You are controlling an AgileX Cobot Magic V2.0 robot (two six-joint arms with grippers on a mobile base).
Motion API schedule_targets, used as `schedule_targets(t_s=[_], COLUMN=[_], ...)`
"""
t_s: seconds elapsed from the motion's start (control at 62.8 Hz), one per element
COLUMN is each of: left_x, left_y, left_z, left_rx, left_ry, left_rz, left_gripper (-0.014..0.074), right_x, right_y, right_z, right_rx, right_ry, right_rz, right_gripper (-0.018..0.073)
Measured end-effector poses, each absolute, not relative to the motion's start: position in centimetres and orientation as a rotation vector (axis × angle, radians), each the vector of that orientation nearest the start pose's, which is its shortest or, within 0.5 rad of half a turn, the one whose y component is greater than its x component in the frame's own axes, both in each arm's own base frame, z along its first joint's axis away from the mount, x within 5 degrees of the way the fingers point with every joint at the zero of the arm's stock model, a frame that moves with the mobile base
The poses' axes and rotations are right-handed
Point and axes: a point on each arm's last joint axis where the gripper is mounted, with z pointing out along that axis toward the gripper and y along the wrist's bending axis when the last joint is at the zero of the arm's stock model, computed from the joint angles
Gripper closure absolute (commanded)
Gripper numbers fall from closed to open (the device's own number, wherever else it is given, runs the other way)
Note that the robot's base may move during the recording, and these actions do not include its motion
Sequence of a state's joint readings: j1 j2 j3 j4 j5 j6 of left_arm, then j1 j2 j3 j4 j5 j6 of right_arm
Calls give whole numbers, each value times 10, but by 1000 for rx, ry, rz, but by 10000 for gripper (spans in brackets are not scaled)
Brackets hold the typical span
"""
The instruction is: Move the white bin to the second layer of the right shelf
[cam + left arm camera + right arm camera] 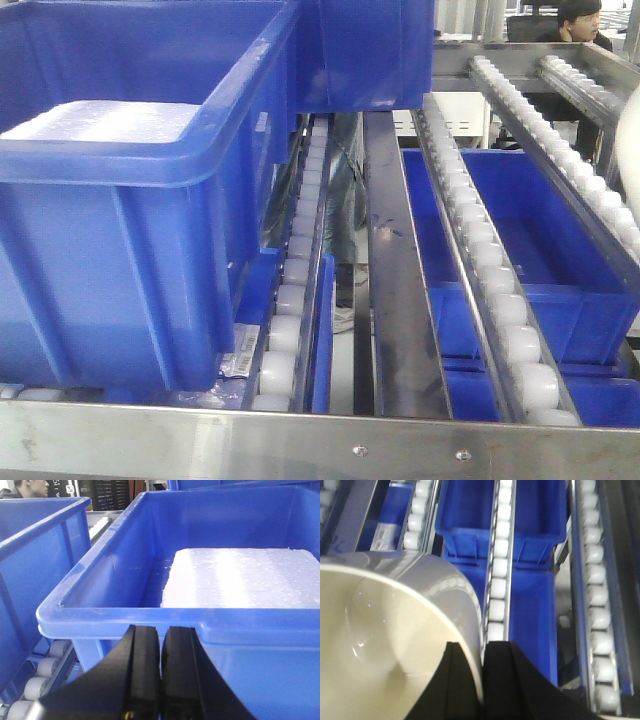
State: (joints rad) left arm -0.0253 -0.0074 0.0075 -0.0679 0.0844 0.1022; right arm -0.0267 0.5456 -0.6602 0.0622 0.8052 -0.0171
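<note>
The right gripper (482, 680) is clamping the wall of the white bin (385, 640), one black finger inside the cream mouth and the other outside, with the rim pinched between them. The bin is hanging above the sloped roller tracks (499, 570) of the rack, over blue crates (530, 535) sitting on the level below; in the front view only a pale sliver of it (630, 150) is showing at the right edge, beside the rollers (500, 290) and steel rails (395, 290). The left gripper (161, 675) is sitting pressed closed on nothing, its fingers touching, just in front of the rim of a large blue crate (150, 617) that is holding a white foam slab (245, 577). A person (575, 22) is sitting in the background.
</note>
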Motion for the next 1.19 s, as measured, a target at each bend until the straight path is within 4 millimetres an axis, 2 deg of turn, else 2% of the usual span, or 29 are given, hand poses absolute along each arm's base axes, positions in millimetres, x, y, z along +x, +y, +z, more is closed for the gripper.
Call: schedule_targets(t_s=[0.08, 0.191, 0.271, 0.51, 0.621, 0.924, 1.194], left_x=[56, 56, 56, 56, 56, 56, 56], left_y=[-2, -2, -2, -2, -2, -2, -2], left_z=[203, 203, 203, 203, 203, 203, 203], left_rx=[51, 51, 51, 51, 51, 51, 51], left_ry=[1567, 1567, 1567, 1567, 1567, 1567, 1567], left_rz=[3, 3, 3, 3, 3, 3, 3], left_gripper=[512, 512, 512, 512, 512, 512, 512], right_x=[97, 111, 128, 176, 190, 208, 211], right_y=[2, 2, 3, 5, 5, -5, -16], right_z=[319, 309, 302, 298, 293, 279, 276], right_rx=[35, 41, 54, 93, 98, 192, 236], right_ry=[2223, 2322, 2405, 2527, 2558, 2590, 2588], right_rz=[61, 72, 99, 162, 162, 131, 86], right_gripper=[505, 505, 505, 505, 505, 505, 505])
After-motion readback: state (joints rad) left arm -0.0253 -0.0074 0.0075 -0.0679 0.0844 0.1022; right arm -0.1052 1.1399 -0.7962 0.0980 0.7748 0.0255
